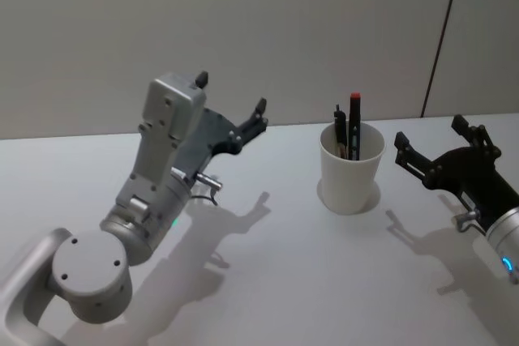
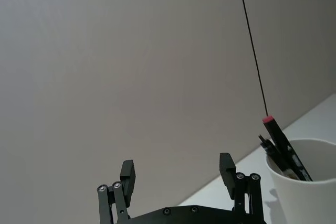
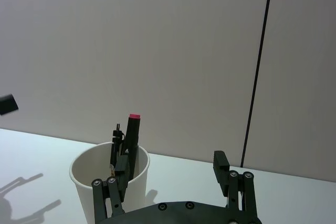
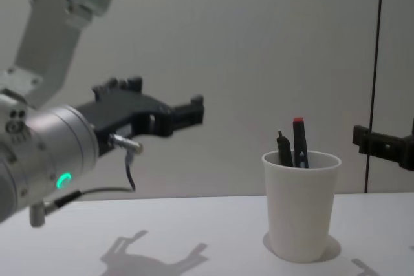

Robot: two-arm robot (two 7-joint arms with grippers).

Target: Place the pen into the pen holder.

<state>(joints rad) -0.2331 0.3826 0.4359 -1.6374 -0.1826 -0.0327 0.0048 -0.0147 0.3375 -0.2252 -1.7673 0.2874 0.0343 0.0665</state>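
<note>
In the head view the pen holder (image 1: 350, 169) stands on the white desk (image 1: 284, 281) at 3 o'clock from centre, the pen (image 1: 354, 123) upright inside it; the left claw (image 1: 231, 107) hovers at its 9 o'clock, fingers apart and empty, and the right claw (image 1: 430, 142) at its 3 o'clock, likewise spread. Both wrist views show fingers parted. In the chest view the cup sits at 4 o'clock.

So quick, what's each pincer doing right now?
Left pincer: open, holding nothing.
Right pincer: open, holding nothing, beside the pen holder.
</note>
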